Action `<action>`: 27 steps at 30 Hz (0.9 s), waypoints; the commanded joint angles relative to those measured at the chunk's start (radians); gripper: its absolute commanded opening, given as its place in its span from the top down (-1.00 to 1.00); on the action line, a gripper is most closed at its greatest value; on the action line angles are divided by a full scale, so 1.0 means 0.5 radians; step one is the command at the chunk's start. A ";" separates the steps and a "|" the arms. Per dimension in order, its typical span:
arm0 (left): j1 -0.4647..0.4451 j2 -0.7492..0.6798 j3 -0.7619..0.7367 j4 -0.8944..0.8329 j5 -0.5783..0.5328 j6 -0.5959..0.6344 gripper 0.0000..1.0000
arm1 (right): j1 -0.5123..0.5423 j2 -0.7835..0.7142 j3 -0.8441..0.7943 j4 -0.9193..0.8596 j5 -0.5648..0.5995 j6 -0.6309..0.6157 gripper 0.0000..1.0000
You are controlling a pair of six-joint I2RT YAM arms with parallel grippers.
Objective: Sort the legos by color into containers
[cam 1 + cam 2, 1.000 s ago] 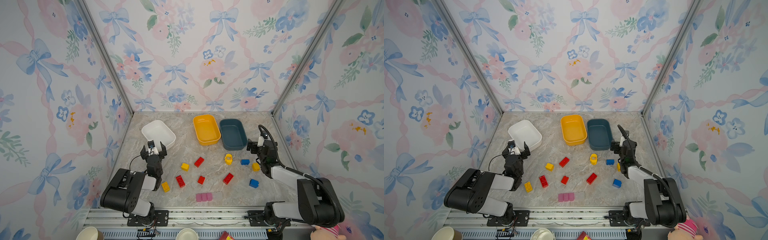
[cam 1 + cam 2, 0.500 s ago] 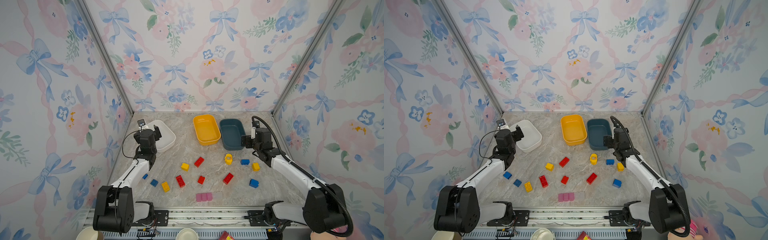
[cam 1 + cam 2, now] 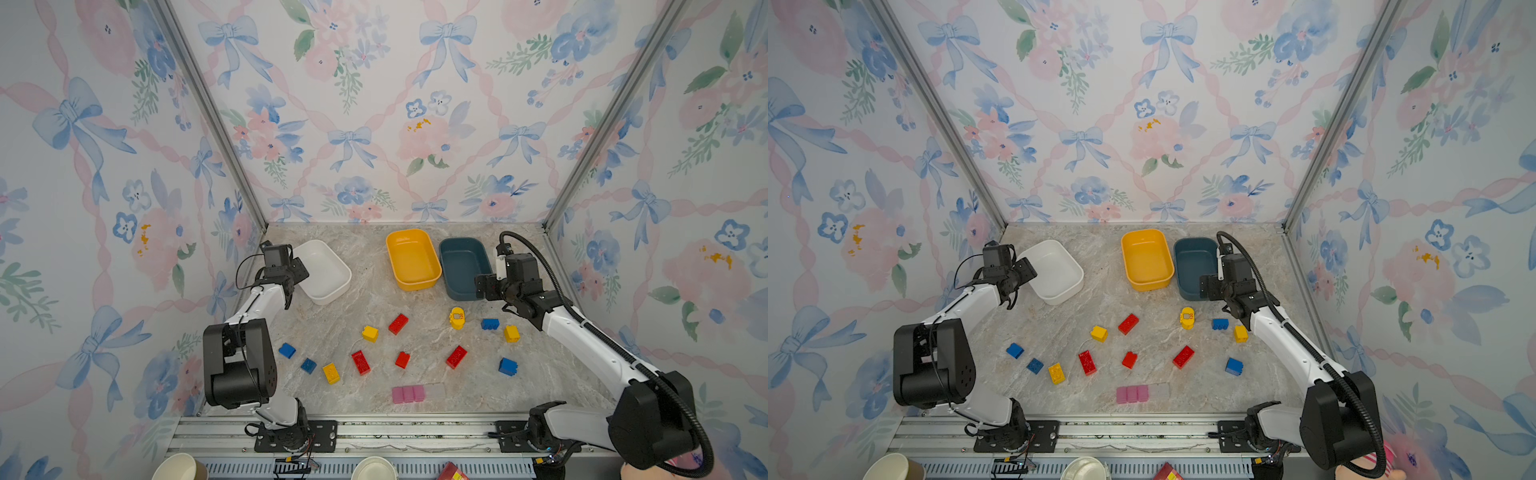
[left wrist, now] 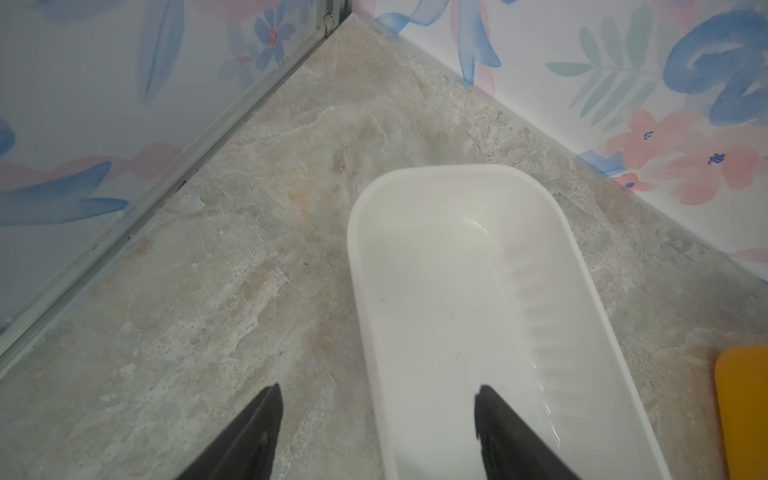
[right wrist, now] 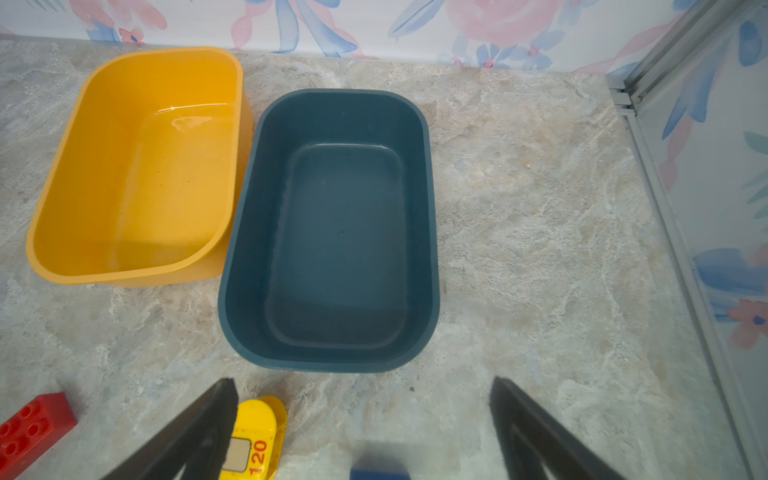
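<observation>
Zero sorted: legos point(image 3: 402, 359) loose at worktop point(image 3: 374, 299) middle, tubs point(image 3: 411, 262) bare. Just unfolded toward the back edge; left gripper point(image 4: 378, 390) spread, perhaps narrowing, over white tub point(image 4: 457, 291) rim; right gripper point(image 5: 363, 380) spread, empty, before teal tub point(image 5: 340, 232).

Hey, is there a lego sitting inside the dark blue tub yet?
No, the right wrist view shows the dark blue tub with a completely bare floor.

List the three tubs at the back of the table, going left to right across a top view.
white tub → yellow-orange tub → dark teal tub
</observation>
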 commanded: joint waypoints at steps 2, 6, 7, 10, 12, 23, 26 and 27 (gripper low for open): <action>0.007 0.119 0.083 -0.143 0.110 -0.037 -0.44 | 0.032 -0.004 0.077 -0.094 -0.025 0.036 -0.94; 0.007 0.190 0.109 -0.141 0.103 -0.049 -0.35 | 0.042 0.003 0.090 -0.110 -0.020 0.040 -0.94; 0.007 0.201 0.117 -0.142 0.105 -0.051 -0.31 | 0.041 0.004 0.090 -0.113 -0.020 0.040 -0.94; 0.007 0.229 0.125 -0.142 0.109 -0.061 -0.20 | 0.044 0.008 0.095 -0.113 -0.017 0.042 -0.94; 0.004 0.249 0.128 -0.142 0.121 -0.063 -0.14 | 0.045 0.015 0.101 -0.113 -0.017 0.044 -0.94; -0.096 0.307 0.141 -0.147 0.095 -0.052 0.41 | 0.045 0.037 0.094 -0.097 -0.013 0.062 -0.94; -0.140 0.325 0.176 -0.179 0.063 -0.024 0.58 | 0.045 0.023 0.081 -0.097 -0.008 0.064 -0.94; -0.158 0.332 0.191 -0.191 0.052 -0.009 0.63 | 0.043 0.019 0.078 -0.099 -0.007 0.063 -0.94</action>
